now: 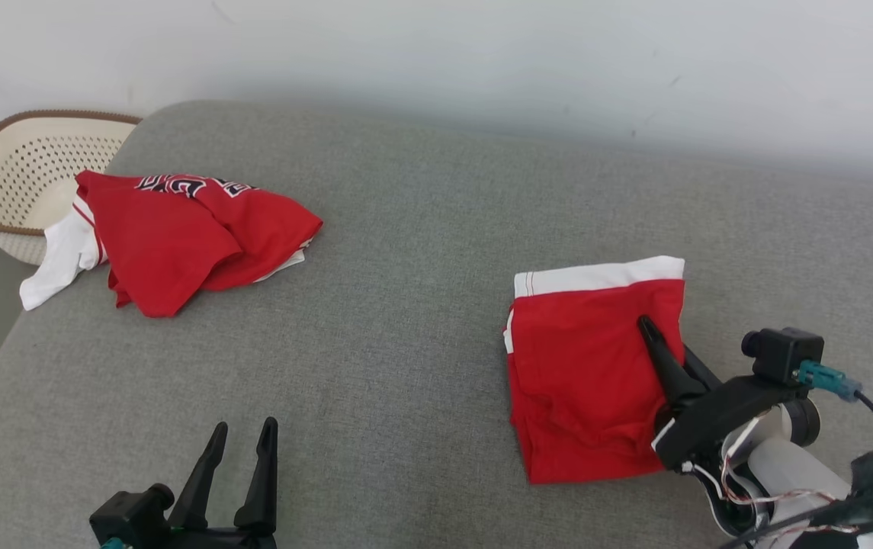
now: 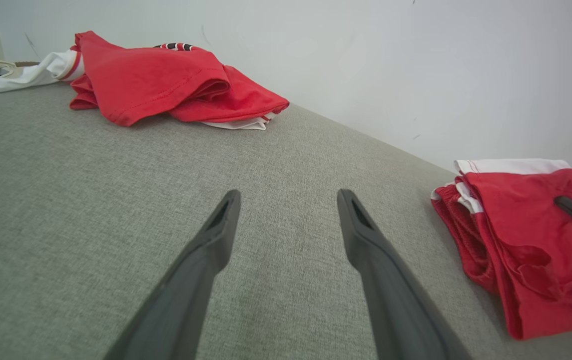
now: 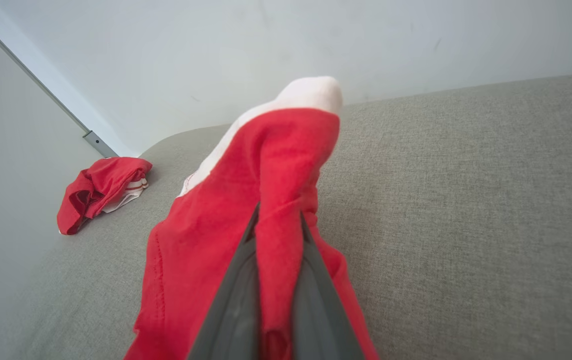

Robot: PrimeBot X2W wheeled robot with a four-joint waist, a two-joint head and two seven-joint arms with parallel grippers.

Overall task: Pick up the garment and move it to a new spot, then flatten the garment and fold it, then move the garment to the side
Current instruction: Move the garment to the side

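Left fingers point(image 1: 263, 465), two long dark tapering prongs with a matt finish, stand spread wide with nothing between them, low over the grey woven upholstered cushion point(image 1: 406, 252), which has a coarse weave and a rounded corner. At the far left, past the cushion's edge, sits a cream perforated plastic basket point(image 1: 20, 171) with a brown rim and a loop handle. Beside it a crumpled red jersey shirt point(image 1: 177, 236) lies in soft bunched folds, with a white sleeve trailing towards the basket and black-and-white lettering along its far side. Well apart to the right lies the red folded garment point(image 1: 581, 374), a roughly rectangular pad of thin smooth cloth with a broad white band across its far edge. Right fingers point(image 1: 661, 354) are pinched tight on a ridge of that red cloth near the garment's right side, and the fabric is drawn up into a narrow peak between them
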